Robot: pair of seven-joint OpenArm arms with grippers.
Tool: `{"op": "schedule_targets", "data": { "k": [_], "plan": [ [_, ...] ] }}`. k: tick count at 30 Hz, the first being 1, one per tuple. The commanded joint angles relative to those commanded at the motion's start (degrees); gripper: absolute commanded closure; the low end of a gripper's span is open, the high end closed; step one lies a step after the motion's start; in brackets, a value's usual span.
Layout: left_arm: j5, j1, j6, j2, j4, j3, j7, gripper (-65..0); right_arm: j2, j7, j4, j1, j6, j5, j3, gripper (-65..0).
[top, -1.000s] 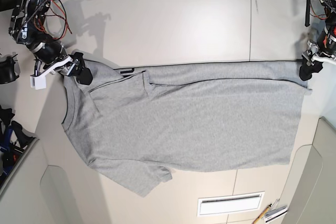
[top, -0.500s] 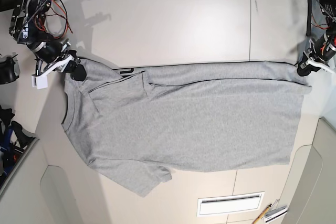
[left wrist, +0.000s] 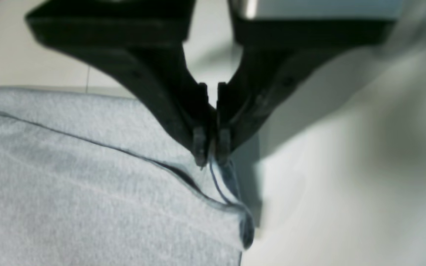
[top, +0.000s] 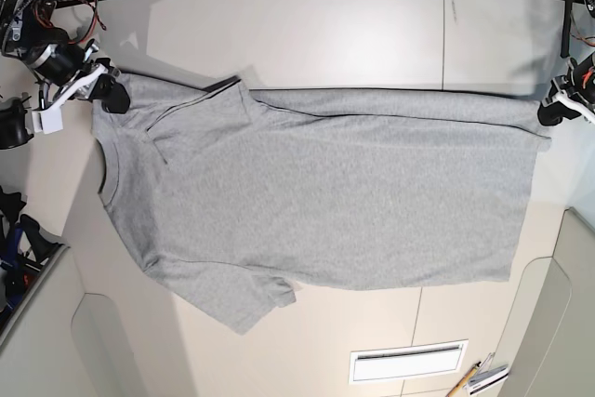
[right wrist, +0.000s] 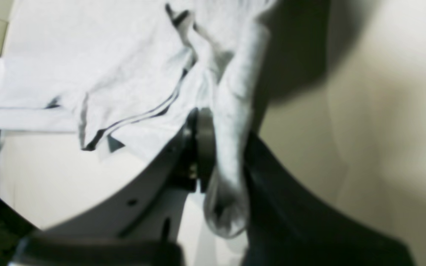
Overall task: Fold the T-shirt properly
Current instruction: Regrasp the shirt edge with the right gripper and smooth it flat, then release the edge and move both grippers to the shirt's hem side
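The grey T-shirt lies spread on the pale table, neck to the left and hem to the right, with its far sleeve folded in over the body. My right gripper is at the far left, shut on the shoulder cloth beside the collar. At the far right my left gripper is shut on the hem corner; its black fingers pinch the cloth edge. The near sleeve lies flat toward the front.
A white vent slot sits in the table's front right, with pens beside it. Dark equipment and cables stand off the left edge. The table edge runs close behind both grippers.
Both grippers moved toward the far edge and outward, dragging the shirt's top edge with them. The shirt slid back and is stretched straighter along its far side.
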Motion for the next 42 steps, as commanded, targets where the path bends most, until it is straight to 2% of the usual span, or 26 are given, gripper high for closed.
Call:
{"op": "schedule_targets", "data": {
  "k": [4, 7, 11, 20, 32, 33, 35, 36, 37, 41, 42],
  "plan": [
    [-2.4, 1.9, 0.0, 0.0, 0.0, 0.0, 2.5, 0.0, 0.0, -0.1, 2.2, -3.5, 0.00, 0.2, 2.3, 0.0],
    [-6.8, 4.6, 0.0, 0.0, 1.2, 0.0, 4.7, 0.0, 0.0, -1.0, 3.5, -6.8, 0.61, 2.0, 3.5, 0.0],
    [-7.3, 9.4, 0.0, 0.0, 5.1, 0.0, 5.2, 0.0, 0.2, -1.2, 4.3, -10.4, 0.61, 2.9, 5.1, 0.0],
    [-7.3, 18.7, 0.0, 0.0, 11.5, 0.0, 5.6, 0.0, 4.7, -2.7, 4.3, -15.8, 0.61, 4.1, 6.6, 0.0],
    [-7.3, 21.7, 0.0, 0.0, 12.9, -0.1, 6.6, 0.0, 4.7, -3.0, 4.3, -18.4, 0.37, 4.2, 6.9, 0.0],
    [-7.3, 21.7, 0.0, 0.0, 12.9, -0.1, 7.2, 0.0, 4.7, -3.0, 4.3, -18.5, 0.37, 4.2, 6.9, -8.6],
    [-7.2, 21.7, 0.0, 0.0, 12.9, -0.1, 7.8, -8.3, 4.8, -3.0, 4.3, -18.4, 0.33, 3.7, 6.9, -25.9],
    [-7.3, 21.7, 0.0, 0.0, 12.9, -0.1, 7.9, -11.5, 4.8, -3.0, 4.3, -18.4, 0.33, 3.7, 6.9, -31.2],
    [-7.3, 21.7, 0.0, 0.0, 12.9, -0.1, 7.9, -14.3, 4.8, -2.9, 4.3, -18.3, 0.31, 3.8, 6.9, -33.2],
    [-7.8, 21.7, 0.0, 0.0, 12.9, -1.8, 8.5, -30.6, 4.8, -2.4, 4.3, -17.1, 0.11, 4.1, 9.6, -33.2],
    [-9.1, 21.7, 0.0, 0.0, 12.9, -3.5, 8.5, -31.8, 4.8, -2.3, 4.4, -16.4, 0.11, 4.3, 11.0, -33.2]
  ]
}}
